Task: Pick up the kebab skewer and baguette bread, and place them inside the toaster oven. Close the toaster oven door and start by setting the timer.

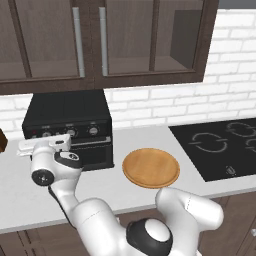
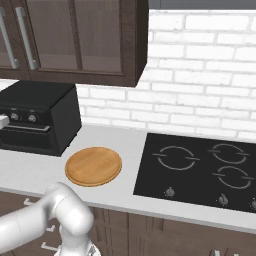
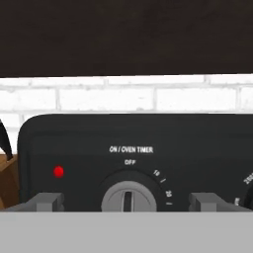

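Observation:
The black toaster oven [image 1: 67, 114] [image 2: 39, 106] stands at the left of the counter, and its door [image 1: 97, 153] [image 2: 24, 140] is up and shut. My gripper [image 1: 45, 142] hovers right in front of its knob row. In the hand view, my gripper [image 3: 126, 202] is open, with one fingertip on each side of the timer knob [image 3: 128, 193], apart from it. The knob's mark points straight up at OFF, and a red light [image 3: 59, 171] glows to its left. The kebab skewer and the baguette bread are out of view.
A round wooden plate [image 1: 151, 167] [image 2: 93, 166] lies bare on the counter right of the oven. A black cooktop [image 1: 225, 145] [image 2: 200, 170] fills the right side. Dark wall cabinets [image 1: 100, 40] hang overhead. A brown object [image 1: 2, 141] sits left of the oven.

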Robot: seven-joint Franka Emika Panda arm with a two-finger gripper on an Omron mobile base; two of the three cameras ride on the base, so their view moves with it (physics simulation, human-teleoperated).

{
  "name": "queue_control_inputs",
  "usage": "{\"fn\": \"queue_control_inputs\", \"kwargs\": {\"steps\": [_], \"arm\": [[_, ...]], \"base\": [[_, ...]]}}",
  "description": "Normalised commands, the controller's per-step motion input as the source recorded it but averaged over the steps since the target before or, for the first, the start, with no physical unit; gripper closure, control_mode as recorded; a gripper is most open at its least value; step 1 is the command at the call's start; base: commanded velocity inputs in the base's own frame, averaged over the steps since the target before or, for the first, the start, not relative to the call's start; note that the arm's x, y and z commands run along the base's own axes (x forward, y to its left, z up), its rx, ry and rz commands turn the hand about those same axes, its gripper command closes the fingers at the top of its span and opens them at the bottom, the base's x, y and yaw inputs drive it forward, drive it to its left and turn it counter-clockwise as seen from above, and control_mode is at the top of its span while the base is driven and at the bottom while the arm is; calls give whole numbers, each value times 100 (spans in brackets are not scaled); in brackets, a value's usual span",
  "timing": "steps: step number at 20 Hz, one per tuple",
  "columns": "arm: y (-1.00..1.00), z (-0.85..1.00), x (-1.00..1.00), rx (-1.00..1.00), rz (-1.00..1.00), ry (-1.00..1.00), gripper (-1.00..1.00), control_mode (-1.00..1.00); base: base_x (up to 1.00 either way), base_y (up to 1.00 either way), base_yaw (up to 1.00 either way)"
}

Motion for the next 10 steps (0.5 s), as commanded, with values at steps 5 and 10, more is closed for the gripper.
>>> {"fn": "queue_control_inputs", "kwargs": {"steps": [5, 10], "arm": [[0, -2, -10, 0, 0, 0, -100, -100], [0, 0, 6, 0, 0, 0, -100, -100]], "base": [[0, 0, 0], [0, 0, 0]]}}
